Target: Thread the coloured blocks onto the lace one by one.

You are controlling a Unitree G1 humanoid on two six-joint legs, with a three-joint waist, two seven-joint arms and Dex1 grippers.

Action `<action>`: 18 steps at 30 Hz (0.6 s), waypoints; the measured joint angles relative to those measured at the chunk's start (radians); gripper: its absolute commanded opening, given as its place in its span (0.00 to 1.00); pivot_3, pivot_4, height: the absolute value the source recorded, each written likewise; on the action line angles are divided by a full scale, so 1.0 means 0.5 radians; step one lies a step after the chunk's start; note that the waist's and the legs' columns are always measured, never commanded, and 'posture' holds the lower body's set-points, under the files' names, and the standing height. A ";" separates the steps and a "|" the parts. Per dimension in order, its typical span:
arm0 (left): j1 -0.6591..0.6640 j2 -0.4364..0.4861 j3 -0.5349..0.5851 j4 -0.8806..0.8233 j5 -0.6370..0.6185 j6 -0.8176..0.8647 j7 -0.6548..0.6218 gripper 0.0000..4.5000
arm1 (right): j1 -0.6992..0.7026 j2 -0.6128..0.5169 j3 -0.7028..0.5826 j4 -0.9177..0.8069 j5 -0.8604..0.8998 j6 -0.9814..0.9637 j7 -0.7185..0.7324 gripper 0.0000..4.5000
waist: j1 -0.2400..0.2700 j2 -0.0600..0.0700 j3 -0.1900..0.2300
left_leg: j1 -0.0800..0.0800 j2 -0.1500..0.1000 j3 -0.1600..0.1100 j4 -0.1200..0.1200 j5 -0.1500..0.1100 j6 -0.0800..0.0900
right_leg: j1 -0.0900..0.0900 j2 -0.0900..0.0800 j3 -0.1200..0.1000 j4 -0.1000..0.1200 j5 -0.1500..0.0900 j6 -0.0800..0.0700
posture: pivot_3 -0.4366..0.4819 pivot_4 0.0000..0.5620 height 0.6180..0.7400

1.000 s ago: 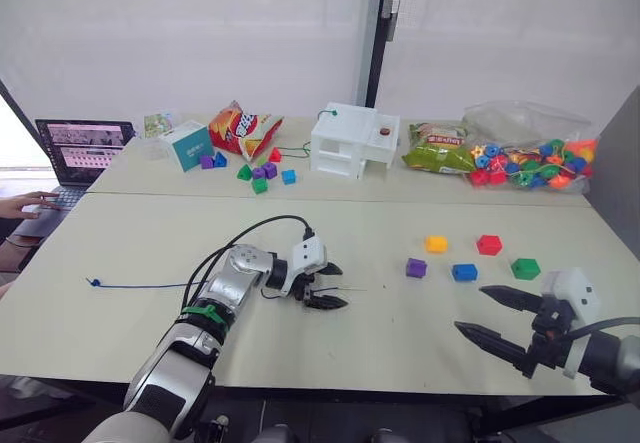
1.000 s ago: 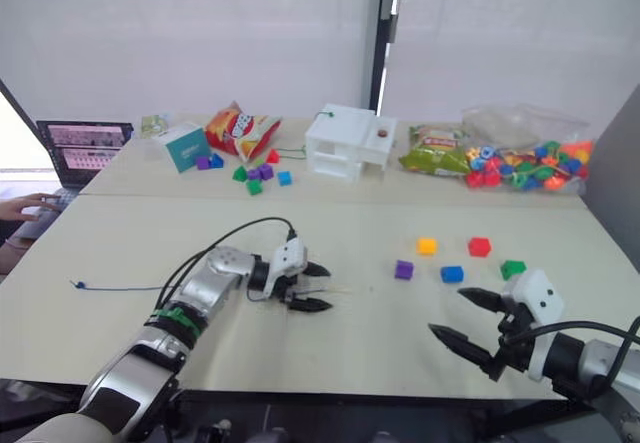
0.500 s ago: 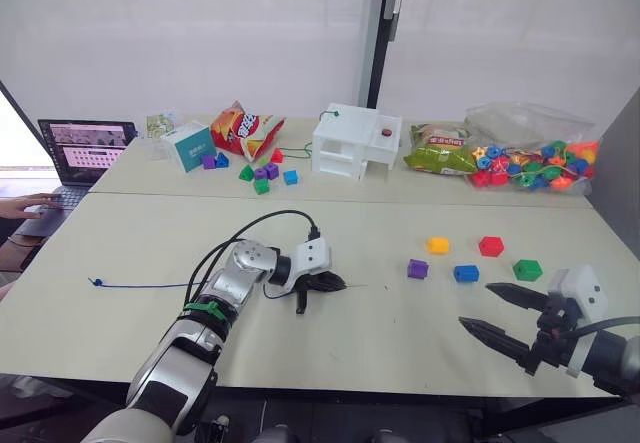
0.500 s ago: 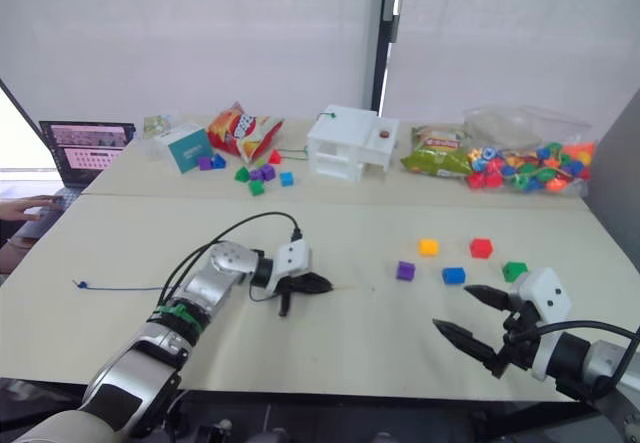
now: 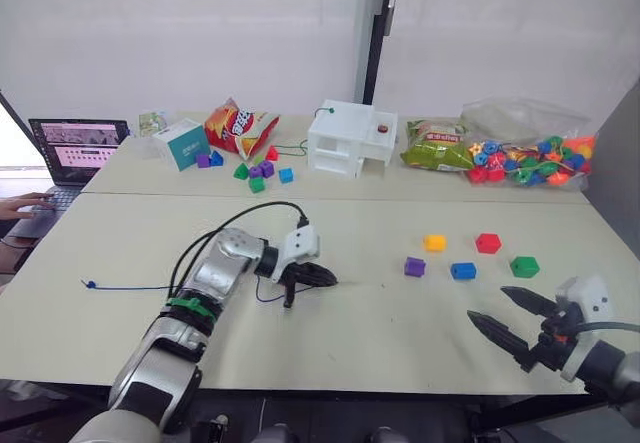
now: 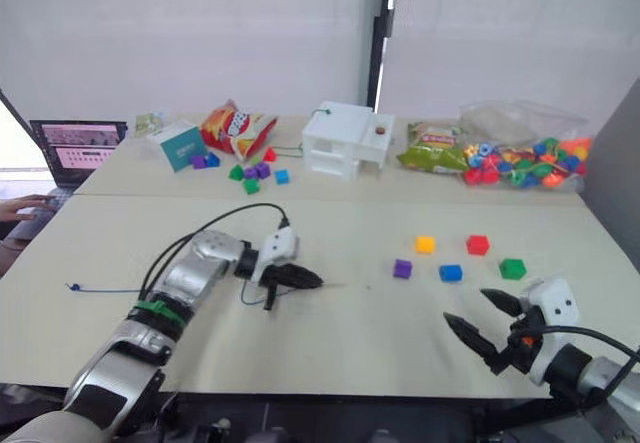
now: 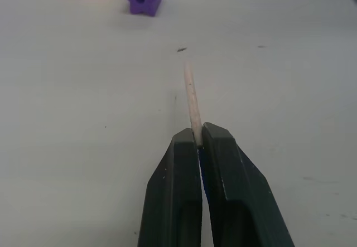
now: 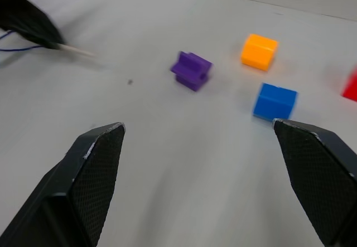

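No writing is legible. The left gripper (image 5: 318, 277) reaches across mid-table, clamped on the lace's (image 5: 130, 286) pale tip, which points at the purple block (image 5: 414, 266); the lace trails toward the table's (image 5: 380, 333) left edge. The right gripper (image 5: 508, 318) hovers spread apart at the near right corner, the coloured blocks (image 5: 462, 270) just beyond it.

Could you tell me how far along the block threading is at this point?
Done: nothing threaded; the purple, yellow, blue, red and green blocks lie loose on the table. In hand: the left gripper pinches the lace by its pale tip. The right gripper hovers open. Left: all five blocks.

Lab or office, long tables (image 5: 400, 343), laptop (image 5: 68, 150), white screens (image 5: 180, 33)
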 measured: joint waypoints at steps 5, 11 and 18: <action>0.137 0.143 0.054 -0.362 -0.086 0.226 -0.012 0.00 | -0.105 0.094 0.001 0.185 -0.157 -0.027 -0.257 1.00 | 0.003 0.001 0.000 | 0.003 -0.001 0.001 0.001 0.000 -0.001 | 0.003 -0.001 0.001 0.000 0.000 0.000 | 0.48 0.27 1.00; 0.338 0.222 0.098 -0.769 -0.208 0.477 0.082 0.00 | -0.395 0.134 0.058 0.561 -0.360 -0.035 -0.521 1.00 | -0.002 0.002 0.000 | 0.003 -0.001 0.002 0.000 0.001 -0.001 | 0.001 -0.001 0.002 0.001 0.000 0.000 | 0.48 0.27 1.00; 0.454 0.257 0.103 -1.037 -0.294 0.627 0.207 0.00 | -0.857 0.088 0.191 1.013 -0.479 -0.072 -0.600 1.00 | -0.011 0.004 0.000 | 0.004 -0.002 0.003 0.000 0.001 -0.001 | 0.002 -0.001 0.002 0.002 0.000 0.000 | 0.48 0.27 1.00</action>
